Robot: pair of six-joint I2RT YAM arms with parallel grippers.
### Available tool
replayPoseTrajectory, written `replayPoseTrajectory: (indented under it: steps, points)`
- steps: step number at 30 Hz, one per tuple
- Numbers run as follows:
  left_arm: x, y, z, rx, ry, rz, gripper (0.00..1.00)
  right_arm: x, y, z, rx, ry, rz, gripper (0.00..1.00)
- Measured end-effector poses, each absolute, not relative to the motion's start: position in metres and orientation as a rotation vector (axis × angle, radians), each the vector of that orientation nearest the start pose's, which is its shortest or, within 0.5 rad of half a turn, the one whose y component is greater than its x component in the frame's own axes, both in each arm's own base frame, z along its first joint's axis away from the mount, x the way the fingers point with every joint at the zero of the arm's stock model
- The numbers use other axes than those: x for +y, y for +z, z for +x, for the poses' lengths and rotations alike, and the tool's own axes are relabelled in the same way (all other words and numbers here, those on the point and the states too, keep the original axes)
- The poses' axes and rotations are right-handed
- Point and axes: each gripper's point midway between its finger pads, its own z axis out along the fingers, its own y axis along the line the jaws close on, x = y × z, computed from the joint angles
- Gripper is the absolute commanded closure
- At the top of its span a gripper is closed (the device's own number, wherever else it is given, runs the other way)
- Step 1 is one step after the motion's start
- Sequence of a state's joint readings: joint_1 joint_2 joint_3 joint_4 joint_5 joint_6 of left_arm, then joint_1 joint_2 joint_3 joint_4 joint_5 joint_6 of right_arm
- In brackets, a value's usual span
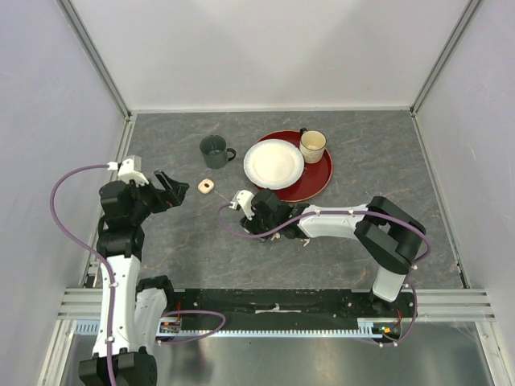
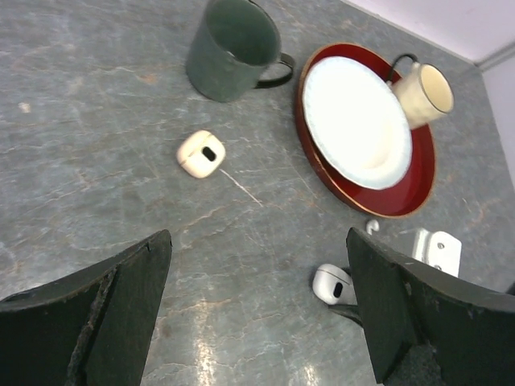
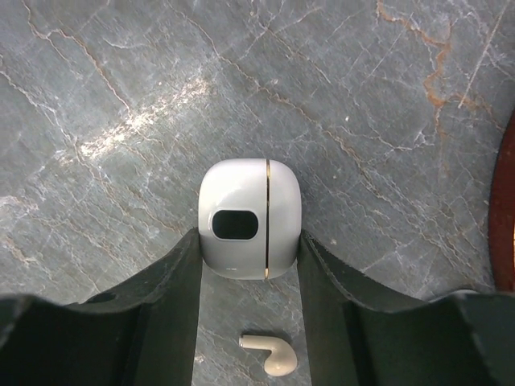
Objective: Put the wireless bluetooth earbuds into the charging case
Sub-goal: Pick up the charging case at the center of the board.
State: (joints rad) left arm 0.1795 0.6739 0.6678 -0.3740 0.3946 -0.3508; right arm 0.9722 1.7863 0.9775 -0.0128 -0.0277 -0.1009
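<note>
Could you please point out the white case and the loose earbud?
white case (image 3: 240,189): right wrist view, its shell above the dark oval.
loose earbud (image 3: 278,360): right wrist view, its rounded head.

both arms, left arm (image 1: 125,273) and right arm (image 1: 334,221), are white shells with chunky black joints. a purple cable (image 1: 58,211) loops off each one. fingers (image 2: 121,314) are matte black wedges, scuffed along the edges, white bracket (image 1: 129,170) at the wrist.
</note>
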Motion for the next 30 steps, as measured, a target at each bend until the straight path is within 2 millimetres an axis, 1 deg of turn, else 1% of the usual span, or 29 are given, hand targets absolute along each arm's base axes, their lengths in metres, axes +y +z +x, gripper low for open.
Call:
replayPoseTrajectory:
  steps: [2, 4, 7, 8, 12, 13, 15, 17, 19, 21, 22, 26, 28, 30]
  points:
    - [-0.041, 0.217, 0.270, 1.933, -0.548, -0.216, 0.05, 0.355, 0.030, 0.241, 2.083, 0.437, -1.252, 0.88]
    - [-0.049, 0.220, 0.271, 1.925, -0.600, -0.175, 0.05, 0.355, 0.040, 0.242, 2.067, 0.442, -1.245, 0.90]
    - [-0.067, 0.224, 0.272, 1.919, -0.727, -0.096, 0.05, 0.357, 0.077, 0.244, 1.980, 0.467, -1.222, 0.95]
    - [-0.073, 0.224, 0.272, 1.919, -0.774, -0.071, 0.05, 0.357, 0.093, 0.245, 1.934, 0.477, -1.215, 0.99]
    - [-0.099, 0.226, 0.269, 1.915, -1.000, 0.030, 0.05, 0.357, 0.152, 0.244, 1.752, 0.510, -1.193, 1.00]
    - [-0.106, 0.227, 0.266, 1.903, -1.070, 0.056, 0.05, 0.356, 0.163, 0.244, 1.711, 0.516, -1.191, 1.00]
    - [-0.117, 0.229, 0.259, 1.880, -1.176, 0.096, 0.05, 0.353, 0.176, 0.241, 1.654, 0.517, -1.190, 1.00]
    - [-0.127, 0.232, 0.249, 1.857, -1.257, 0.146, 0.05, 0.348, 0.180, 0.239, 1.622, 0.512, -1.196, 1.00]
    - [-0.137, 0.239, 0.242, 1.830, -1.298, 0.206, 0.05, 0.343, 0.179, 0.236, 1.604, 0.504, -1.209, 1.00]
    - [-0.152, 0.246, 0.233, 1.804, -1.334, 0.287, 0.06, 0.341, 0.178, 0.233, 1.595, 0.503, -1.221, 1.00]
    - [-0.163, 0.247, 0.227, 1.803, -1.362, 0.331, 0.06, 0.340, 0.177, 0.232, 1.594, 0.502, -1.224, 1.00]
    - [-0.194, 0.242, 0.212, 1.841, -1.436, 0.419, 0.08, 0.339, 0.179, 0.230, 1.577, 0.510, -1.229, 1.00]
    - [-0.207, 0.239, 0.209, 1.875, -1.451, 0.440, 0.09, 0.339, 0.182, 0.229, 1.567, 0.517, -1.227, 1.00]
    - [-0.215, 0.236, 0.212, 1.904, -1.444, 0.438, 0.10, 0.337, 0.185, 0.227, 1.557, 0.522, -1.222, 1.00]
